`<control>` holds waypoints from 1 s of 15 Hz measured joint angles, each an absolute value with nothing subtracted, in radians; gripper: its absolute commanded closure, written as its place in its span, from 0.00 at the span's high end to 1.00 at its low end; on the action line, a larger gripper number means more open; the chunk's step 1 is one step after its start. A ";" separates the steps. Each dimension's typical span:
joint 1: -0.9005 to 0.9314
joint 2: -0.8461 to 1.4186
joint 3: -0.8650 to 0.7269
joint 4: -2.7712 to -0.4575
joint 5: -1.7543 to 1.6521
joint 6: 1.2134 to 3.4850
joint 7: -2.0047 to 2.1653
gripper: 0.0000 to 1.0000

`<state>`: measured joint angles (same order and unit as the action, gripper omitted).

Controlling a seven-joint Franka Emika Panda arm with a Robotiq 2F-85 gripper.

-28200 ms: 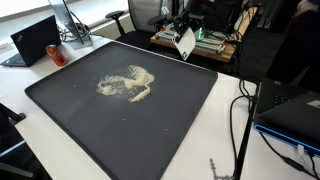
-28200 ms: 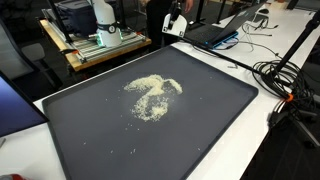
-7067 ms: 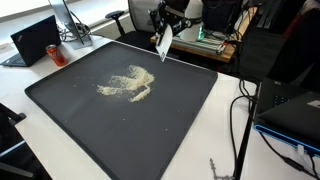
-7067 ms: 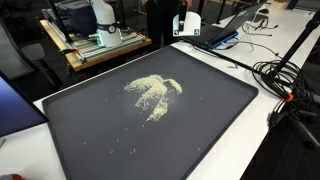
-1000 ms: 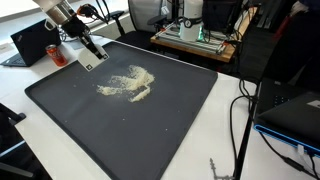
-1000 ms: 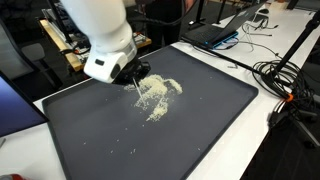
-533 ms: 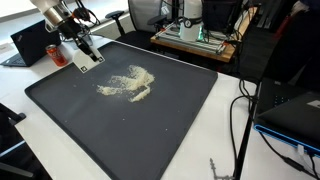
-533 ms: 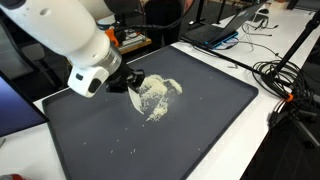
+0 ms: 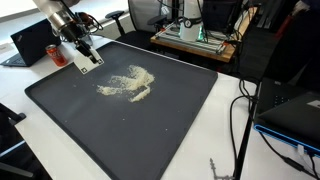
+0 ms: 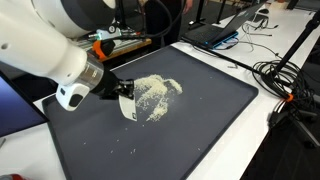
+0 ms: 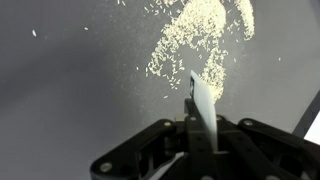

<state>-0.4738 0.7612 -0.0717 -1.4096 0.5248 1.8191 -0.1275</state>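
A large dark tray (image 9: 150, 130) (image 10: 200, 130) carries a spread pile of pale grains (image 9: 128, 83) (image 10: 155, 92) (image 11: 195, 40). My gripper (image 9: 82, 50) (image 10: 118, 90) (image 11: 200, 128) is shut on a thin white card (image 9: 90, 60) (image 10: 128, 108) (image 11: 200, 100), which sticks out past the fingertips. The card hangs just over the tray, beside the pile on the side toward the tray's edge. I cannot tell whether its edge touches the tray. In the wrist view the grains lie just beyond the card's tip, with scattered single grains around them.
A laptop (image 9: 35, 40) and a dark red can (image 9: 58, 55) stand off the tray near the gripper. Cables (image 9: 245, 110) (image 10: 285, 85) trail along another side. A cart with equipment (image 9: 195, 35) stands behind the table. Another laptop (image 10: 215, 35) lies past the tray's corner.
In the last second the arm has carried the card a little away from the pile toward the tray's edge. Long before, it held the card at the tray's far corner.
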 measured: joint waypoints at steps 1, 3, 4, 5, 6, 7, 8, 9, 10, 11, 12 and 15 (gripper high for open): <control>-0.483 0.768 -0.070 -1.410 0.538 1.819 -0.130 0.01; -0.505 0.781 -0.066 -1.410 0.565 1.815 -0.145 0.01; -0.514 0.786 -0.066 -1.411 0.576 1.812 -0.154 0.01; -0.522 0.790 -0.066 -1.411 0.581 1.804 -0.162 0.01; -0.529 0.792 -0.066 -1.411 0.581 1.791 -0.169 0.01; -0.534 0.793 -0.067 -1.411 0.581 1.776 -0.174 0.01; -0.539 0.794 -0.070 -1.412 0.581 1.760 -0.179 0.01; -0.542 0.793 -0.073 -1.412 0.581 1.747 -0.186 0.01; -0.545 0.793 -0.075 -1.412 0.581 1.739 -0.201 0.01; -0.547 0.793 -0.078 -1.413 0.581 1.737 -0.222 0.01; -0.549 0.793 -0.080 -1.415 0.581 1.736 -0.244 0.01; -0.562 0.790 -0.081 -1.430 0.582 1.737 -0.329 0.01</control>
